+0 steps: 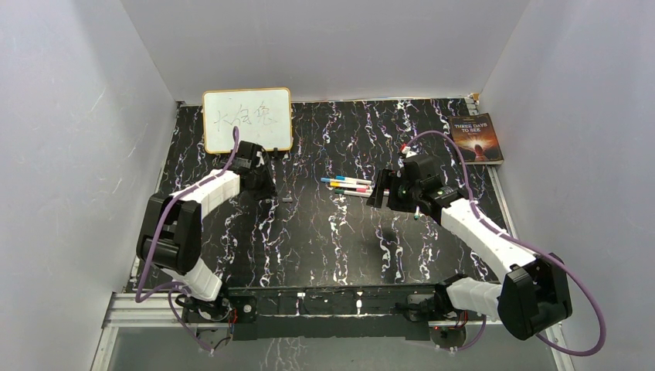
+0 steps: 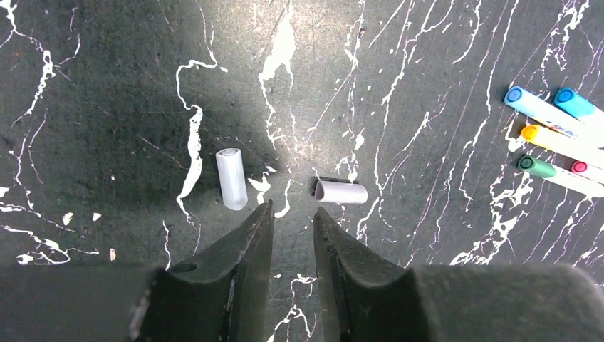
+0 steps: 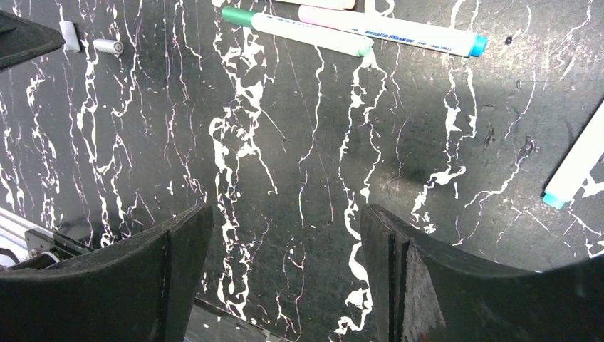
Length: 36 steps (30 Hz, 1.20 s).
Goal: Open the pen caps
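the right gripper point(image 3: 285, 221), wide and empty, is nearer the pens point(image 1: 349, 184), which lie left-right beyond its tips. the left gripper point(image 2: 292, 214), barely parted and empty, hangs just behind 2 loose caps point(image 2: 231, 178).

Left arm point(image 1: 208, 192) and right arm point(image 1: 479, 226): white moulded link shells set between bulky black joint housings, with black bases point(image 1: 202, 308) at 6 o'clock in the top view. A purple left cable point(image 1: 140, 274) loops outside the left arm on its 9 o'clock side, and a matching right cable point(image 1: 436, 133) arcs over the right wrist at 12 o'clock and trails past the elbow toward 4 o'clock. Left gripper point(image 2: 293, 208) and right gripper point(image 3: 285, 210) both carry matte black, wedge-shaped fingers point(image 2: 214, 285) with scuffed, dusty faces; one left finger shows a small round hole near its root.
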Motion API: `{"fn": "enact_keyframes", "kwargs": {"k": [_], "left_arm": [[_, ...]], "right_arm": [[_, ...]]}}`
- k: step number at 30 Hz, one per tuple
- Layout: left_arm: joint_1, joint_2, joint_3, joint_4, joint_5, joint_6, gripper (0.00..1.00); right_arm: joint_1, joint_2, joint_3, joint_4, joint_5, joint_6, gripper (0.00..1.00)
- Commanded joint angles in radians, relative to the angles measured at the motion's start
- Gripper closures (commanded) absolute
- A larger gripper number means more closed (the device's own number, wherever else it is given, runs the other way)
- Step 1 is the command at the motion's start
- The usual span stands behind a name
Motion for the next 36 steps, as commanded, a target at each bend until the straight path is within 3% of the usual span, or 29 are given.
{"fn": "enact_keyframes", "kwargs": {"k": [1,6,12,16,19,36], "left_arm": [[0.006,-0.067,0.037,-0.049,-0.003,0.005,0.71],[0.007,-0.14,0.07,-0.106,0.028,0.003,0.52],[0.005,-0.289,0.037,-0.142,0.112,-0.02,0.25],[0.006,-0.382,0.001,-0.183,0.157,-0.025,0.02],[0.006,-0.445,-0.031,-0.215,0.186,-0.025,0.02],[0.005,-0.622,-0.124,-0.273,0.264,-0.068,0.02]], "right_arm": [[0.007,-0.034,-0.008,0.041,0.0,0.007,0.26],[0.008,-0.039,-0.006,0.026,0.0,0.0,0.24],[0.01,-0.052,-0.044,0.025,-0.025,-0.003,0.11],[0.011,-0.055,-0.073,0.035,-0.053,0.006,0.07],[0.013,-0.067,-0.087,0.037,-0.079,0.012,0.02],[0.021,-0.07,-0.093,0.014,-0.126,0.026,0.02]]}}
